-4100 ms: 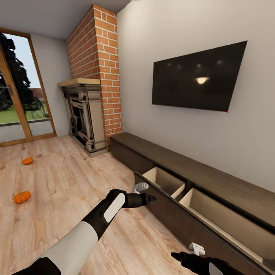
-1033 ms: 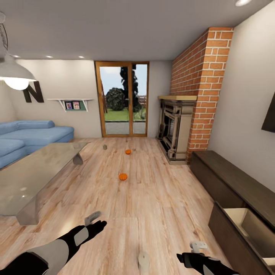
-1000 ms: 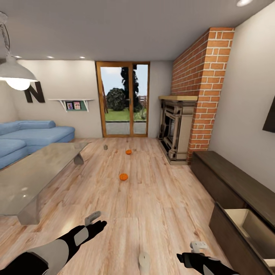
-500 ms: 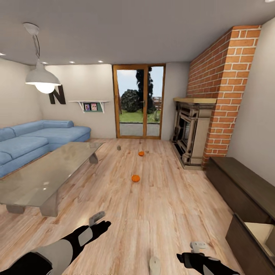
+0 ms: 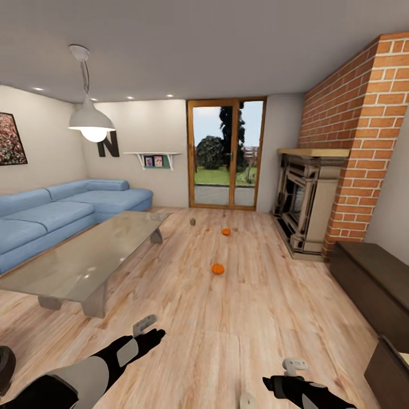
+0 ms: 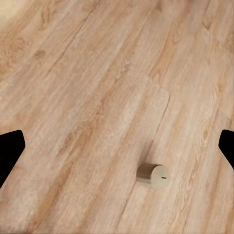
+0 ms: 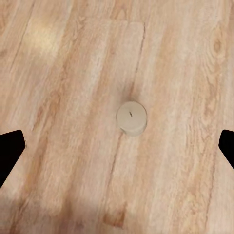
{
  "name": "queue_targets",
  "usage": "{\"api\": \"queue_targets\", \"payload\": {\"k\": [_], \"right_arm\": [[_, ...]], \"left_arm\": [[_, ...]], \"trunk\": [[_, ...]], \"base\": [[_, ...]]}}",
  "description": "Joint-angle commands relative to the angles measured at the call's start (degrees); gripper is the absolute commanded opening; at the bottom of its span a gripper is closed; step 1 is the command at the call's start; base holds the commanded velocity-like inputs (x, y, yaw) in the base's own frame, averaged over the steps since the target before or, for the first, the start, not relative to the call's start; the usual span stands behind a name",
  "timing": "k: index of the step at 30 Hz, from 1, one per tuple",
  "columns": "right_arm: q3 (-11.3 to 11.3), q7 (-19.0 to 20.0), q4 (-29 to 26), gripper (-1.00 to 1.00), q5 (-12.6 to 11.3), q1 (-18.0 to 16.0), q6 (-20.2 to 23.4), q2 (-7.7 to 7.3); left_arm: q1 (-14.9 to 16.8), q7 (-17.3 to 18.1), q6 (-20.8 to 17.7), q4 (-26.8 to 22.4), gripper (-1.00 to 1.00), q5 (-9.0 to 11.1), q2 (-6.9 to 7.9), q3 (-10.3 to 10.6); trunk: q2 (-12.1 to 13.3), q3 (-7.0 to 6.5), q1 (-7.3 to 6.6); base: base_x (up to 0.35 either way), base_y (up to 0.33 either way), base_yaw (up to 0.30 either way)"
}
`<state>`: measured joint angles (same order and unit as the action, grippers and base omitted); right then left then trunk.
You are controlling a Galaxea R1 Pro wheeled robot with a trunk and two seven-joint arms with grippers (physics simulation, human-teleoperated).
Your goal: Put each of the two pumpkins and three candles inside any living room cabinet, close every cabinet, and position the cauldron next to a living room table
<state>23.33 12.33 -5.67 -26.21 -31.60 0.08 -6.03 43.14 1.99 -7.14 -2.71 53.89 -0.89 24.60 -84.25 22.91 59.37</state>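
Note:
Two orange pumpkins lie on the wood floor, one in the middle of the room [image 5: 217, 268] and one farther off [image 5: 226, 232]. A cream candle [image 5: 247, 401] stands on the floor at the head view's bottom edge, between my arms; it also shows below the left gripper [image 6: 153, 175] and below the right gripper [image 7: 131, 117]. Another small candle [image 5: 192, 221] sits far off near the glass doors. My left gripper [image 5: 146, 331] [image 6: 117, 148] and right gripper [image 5: 284, 374] [image 7: 117, 148] hover open and empty above the floor. The dark cabinet [image 5: 372, 278] runs along the right wall. The grey table [image 5: 85, 255] stands at left. A dark round thing, perhaps the cauldron [image 5: 4, 366], is cut off at the left edge.
A blue sofa [image 5: 51, 213] fills the left side behind the table. A brick chimney with a fireplace [image 5: 307, 204] stands at right, beyond the cabinet. An open drawer front [image 5: 389, 369] juts out at the lower right. Glass doors [image 5: 227, 153] close the far wall.
The camera has swung left: the sofa and table fill more of the view and the cabinet has slid toward the right edge. Both arms hold the same pose, open.

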Motion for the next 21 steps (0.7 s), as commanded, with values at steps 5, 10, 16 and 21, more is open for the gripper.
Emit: {"api": "queue_targets", "payload": {"k": [5, 10, 16, 21], "right_arm": [[0.3, 0.2, 0.0, 1.0, -0.6, 0.0, 0.1, -0.04], [0.3, 0.1, 0.0, 1.0, -0.6, 0.0, 0.1, -0.07], [0.3, 0.2, -0.1, 1.0, -0.6, 0.0, 0.1, -0.12], [0.3, 0.4, -0.2, 1.0, -0.6, 0.0, 0.1, -0.12]], "left_arm": [[0.1, 0.2, -0.2, 0.0, 1.0, 0.5, 0.01, 0.5], [0.0, 0.2, -0.2, 0.0, 1.0, 0.5, 0.01, 0.5], [0.0, 0.2, -0.2, 0.0, 1.0, 0.5, 0.01, 0.5], [0.0, 0.2, -0.2, 0.0, 1.0, 0.5, 0.01, 0.5]], "trunk": [[0.0, 0.03, 0.02], [0.0, 0.03, 0.02], [0.0, 0.03, 0.02], [0.0, 0.03, 0.02]], "base": [[0.205, 0.254, 0.019], [0.213, 0.265, 0.002], [0.213, 0.266, 0.0], [0.214, 0.266, 0.0]]}}
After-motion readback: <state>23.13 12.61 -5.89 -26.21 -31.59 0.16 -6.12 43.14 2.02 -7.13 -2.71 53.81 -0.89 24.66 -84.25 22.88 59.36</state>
